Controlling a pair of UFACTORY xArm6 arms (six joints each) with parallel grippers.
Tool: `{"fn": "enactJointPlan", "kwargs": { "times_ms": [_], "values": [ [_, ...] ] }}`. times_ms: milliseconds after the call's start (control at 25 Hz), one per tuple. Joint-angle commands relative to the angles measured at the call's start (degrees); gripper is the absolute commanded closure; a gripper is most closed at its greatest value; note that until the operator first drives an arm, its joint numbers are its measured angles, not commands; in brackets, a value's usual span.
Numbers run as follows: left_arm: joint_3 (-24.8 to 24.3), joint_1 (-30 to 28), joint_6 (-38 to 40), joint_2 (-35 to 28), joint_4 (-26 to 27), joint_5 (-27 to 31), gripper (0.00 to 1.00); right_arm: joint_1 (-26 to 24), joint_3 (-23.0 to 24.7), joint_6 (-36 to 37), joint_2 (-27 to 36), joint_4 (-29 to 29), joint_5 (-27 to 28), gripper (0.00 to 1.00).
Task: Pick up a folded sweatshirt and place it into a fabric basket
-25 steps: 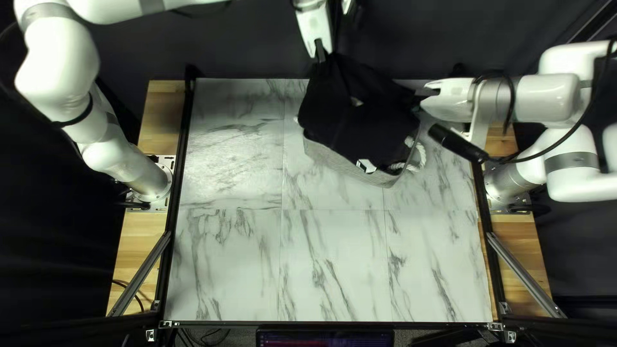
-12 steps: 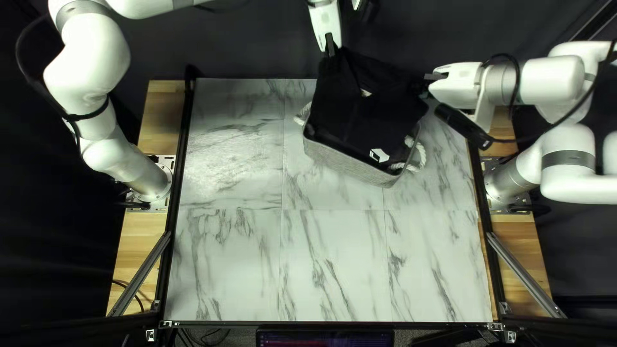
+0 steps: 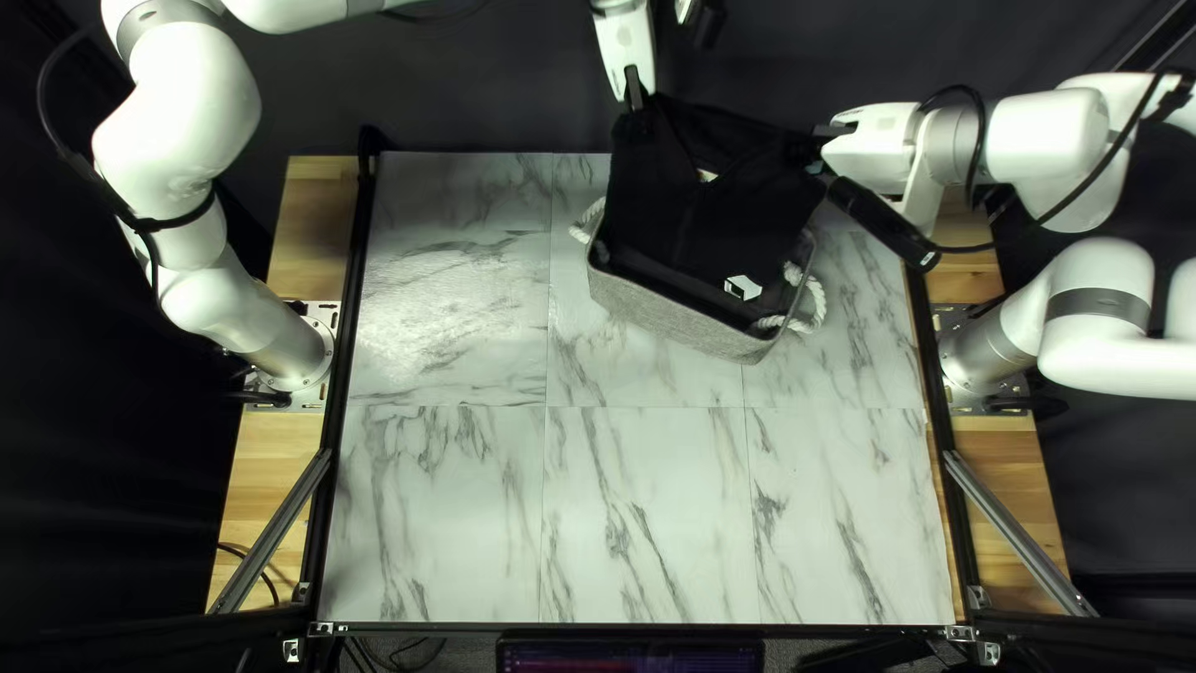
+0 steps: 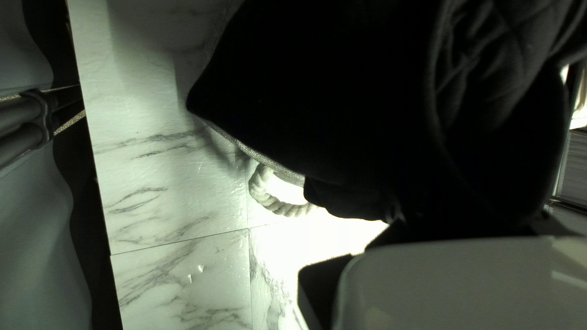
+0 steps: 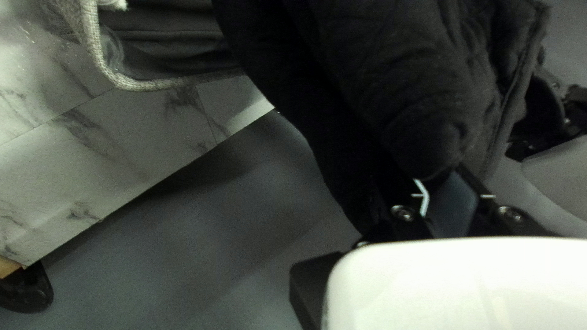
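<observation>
Sweatshirt (image 3: 698, 237) has shifted toward the counter's (image 3: 455, 318) far edge, baring more basket (image 3: 673, 308) handle (image 3: 581, 232); left tool (image 3: 635, 92) and right tool (image 3: 824, 135) grasp it, fingertips hidden.

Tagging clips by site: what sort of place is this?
Likely a robotics lab or test cell: left arm and right arm mounted either side of a marble-patterned table, with a dark curtain behind it.

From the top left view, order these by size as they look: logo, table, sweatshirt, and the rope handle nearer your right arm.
1. Table
2. Sweatshirt
3. Rope handle
4. Logo
</observation>
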State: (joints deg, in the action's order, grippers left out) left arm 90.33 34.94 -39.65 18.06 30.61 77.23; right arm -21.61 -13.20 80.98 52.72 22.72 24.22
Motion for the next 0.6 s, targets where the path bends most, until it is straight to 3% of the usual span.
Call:
{"fn": "enactJointPlan", "kwargs": {
  "times_ms": [40, 360, 600],
  "values": [
    [-2.8, 0.1, -1.5, -1.3, 0.9, -1.2, 1.00, 1.7, -2.0, -5.2, -3.4, 2.0, 0.4, 1.00],
    [-6.9, -0.4, -2.6, -3.4, 1.1, -3.0, 1.00, 3.1, -2.8, -8.7, -4.9, -0.1, 2.3, 1.00],
    [-10.0, -1.2, -2.9, -4.8, 1.3, -4.4, 1.00, 4.7, -1.1, -10.5, -1.7, -4.0, 4.8, 1.00]
  ]
}}
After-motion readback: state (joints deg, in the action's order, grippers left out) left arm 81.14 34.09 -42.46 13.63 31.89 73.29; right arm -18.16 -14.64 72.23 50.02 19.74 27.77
